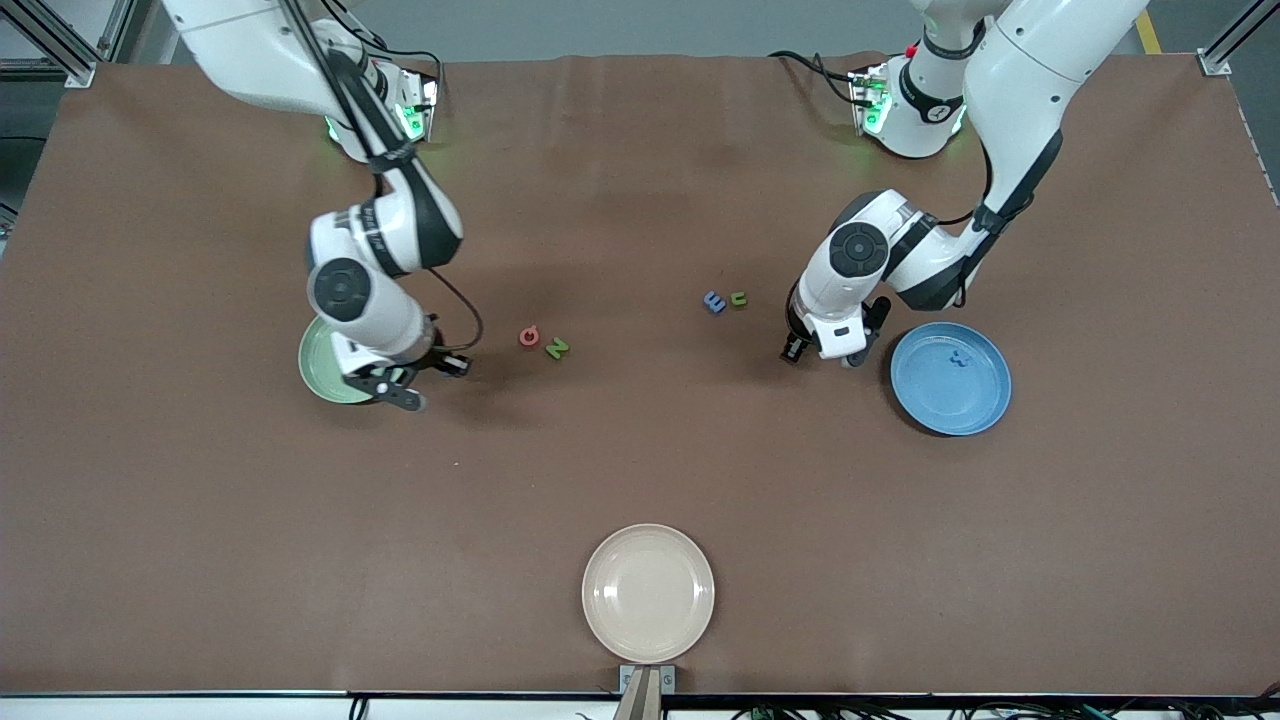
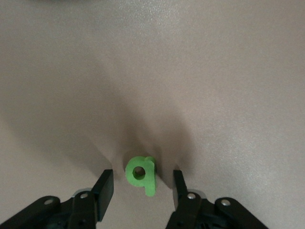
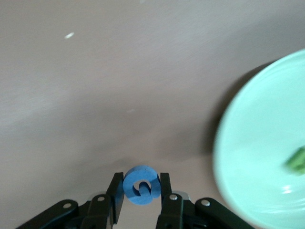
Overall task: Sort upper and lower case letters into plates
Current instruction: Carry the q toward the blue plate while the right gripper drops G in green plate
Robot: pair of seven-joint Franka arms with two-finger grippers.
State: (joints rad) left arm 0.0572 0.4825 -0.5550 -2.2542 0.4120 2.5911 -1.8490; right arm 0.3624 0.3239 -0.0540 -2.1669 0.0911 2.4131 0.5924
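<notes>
right fingers [image 3: 141,190] clenched on a blue letter [image 3: 141,185] beside the pale green plate [image 3: 257,157]; left fingers [image 2: 143,188] parted, a green letter [image 2: 141,174] between them on the bench [image 2: 152,71].

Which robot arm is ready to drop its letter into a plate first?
The right arm. Its gripper already pinches a blue letter beside the pale green plate. The left gripper only straddles a green letter on the table, fingers not touching it yet.
</notes>
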